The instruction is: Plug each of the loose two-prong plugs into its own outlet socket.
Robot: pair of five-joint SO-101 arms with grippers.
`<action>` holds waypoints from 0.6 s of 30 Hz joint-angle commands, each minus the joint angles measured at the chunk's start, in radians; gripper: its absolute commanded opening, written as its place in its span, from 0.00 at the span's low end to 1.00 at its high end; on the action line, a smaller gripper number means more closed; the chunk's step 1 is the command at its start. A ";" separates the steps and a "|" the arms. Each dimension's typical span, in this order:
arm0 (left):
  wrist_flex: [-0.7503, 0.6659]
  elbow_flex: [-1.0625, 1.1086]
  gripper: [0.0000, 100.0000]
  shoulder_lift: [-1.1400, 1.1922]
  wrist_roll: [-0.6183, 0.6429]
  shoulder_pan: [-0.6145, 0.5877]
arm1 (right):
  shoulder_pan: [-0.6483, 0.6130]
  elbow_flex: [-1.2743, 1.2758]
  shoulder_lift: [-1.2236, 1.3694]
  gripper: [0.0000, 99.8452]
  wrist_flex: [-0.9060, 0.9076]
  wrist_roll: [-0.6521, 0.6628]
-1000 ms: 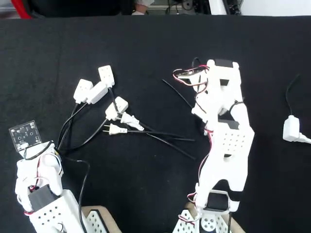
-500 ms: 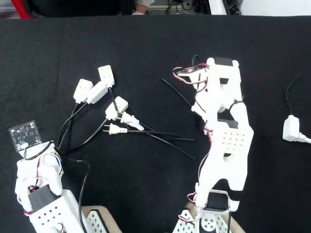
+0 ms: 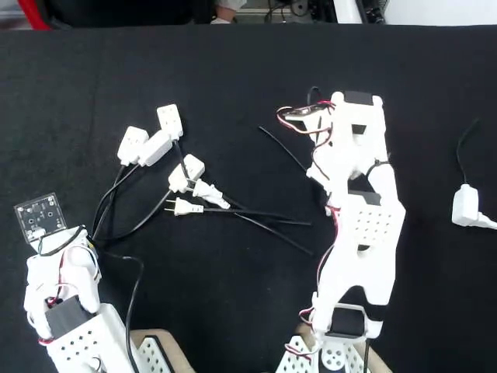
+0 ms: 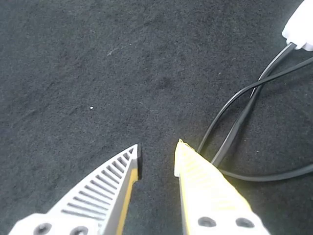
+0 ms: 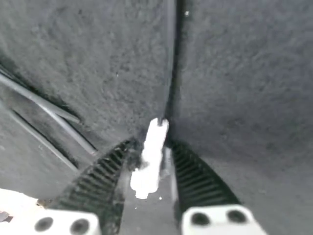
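In the right wrist view my right gripper (image 5: 150, 148) is closing on a white two-prong plug (image 5: 152, 147), and its black cord (image 5: 171, 73) runs away over the cloth. In the high view this arm (image 3: 359, 194) stands mid-table and covers its gripper. Two loose plugs (image 3: 180, 207) (image 3: 208, 192) (image 3: 186, 172) lie left of it. White outlet sockets (image 3: 147, 144) (image 3: 170, 120) cluster farther left and back. Another socket (image 3: 466, 206) lies at the right edge. My left gripper (image 4: 157, 157) is open over bare cloth at the near left, beside black cords (image 4: 244, 112).
Black cords (image 3: 256, 217) trail from the plugs toward the right arm and toward the left arm's base (image 3: 62, 311). The table is covered in black cloth (image 3: 233, 70).
The right arm's wrist has edged slightly toward the far side as its gripper closes on the plug. The left arm and the loose plugs have not moved.
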 commanded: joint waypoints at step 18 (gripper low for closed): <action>-0.011 0.018 0.13 -0.003 -0.009 0.013 | -0.015 0.025 -0.143 0.01 0.028 -0.008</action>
